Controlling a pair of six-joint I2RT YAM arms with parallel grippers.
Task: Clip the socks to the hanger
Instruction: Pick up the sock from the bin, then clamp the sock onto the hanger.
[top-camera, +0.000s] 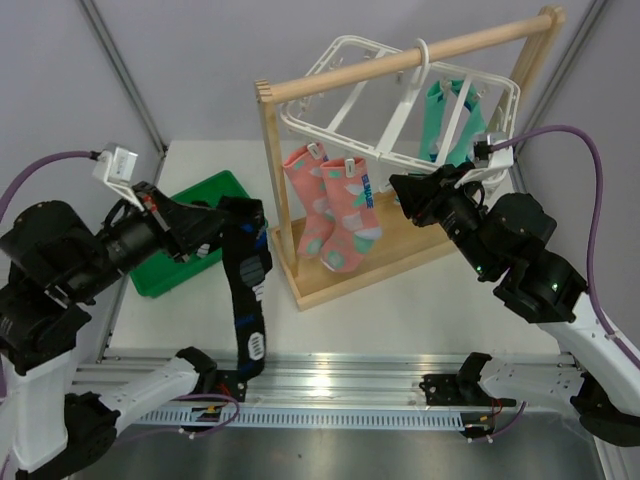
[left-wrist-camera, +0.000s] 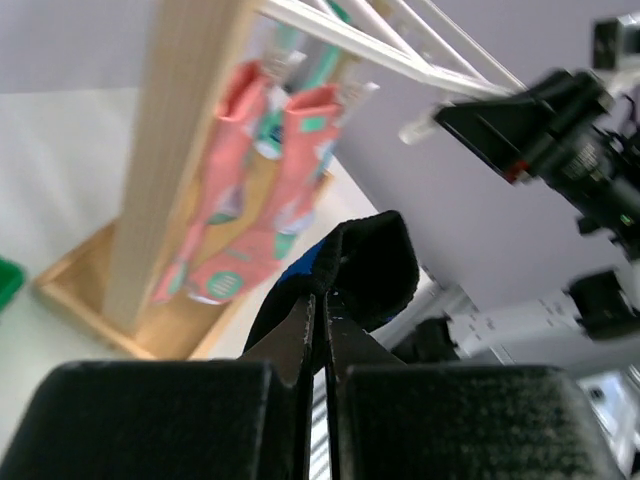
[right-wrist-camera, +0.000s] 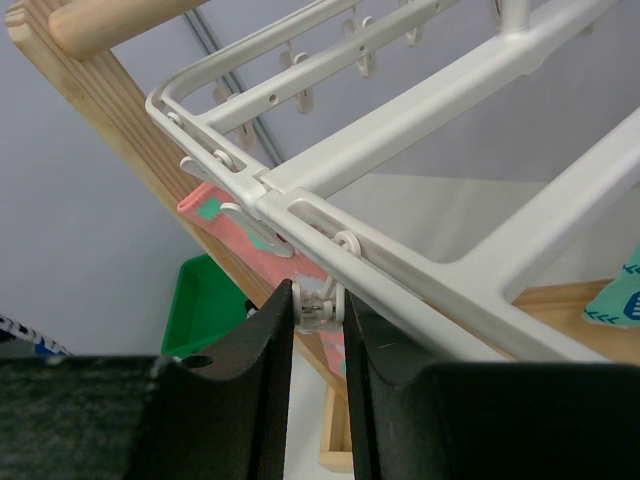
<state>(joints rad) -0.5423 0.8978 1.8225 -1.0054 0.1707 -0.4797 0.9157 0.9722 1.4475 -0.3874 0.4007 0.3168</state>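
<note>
The white grid hanger hangs by its hook from the wooden rod. Two salmon-pink socks hang clipped at its near left edge; they also show in the left wrist view and partly in the right wrist view. My left gripper is shut on the cuff of a black sock that dangles left of the rack post; in the left wrist view the jaws pinch its folded top. My right gripper is shut on a small white clip under the hanger's frame, right of the pink socks.
The light wooden rack with its round rod and base board stands mid-table. A teal-green sock hangs at the hanger's far right. A green bin sits at the left, behind my left arm.
</note>
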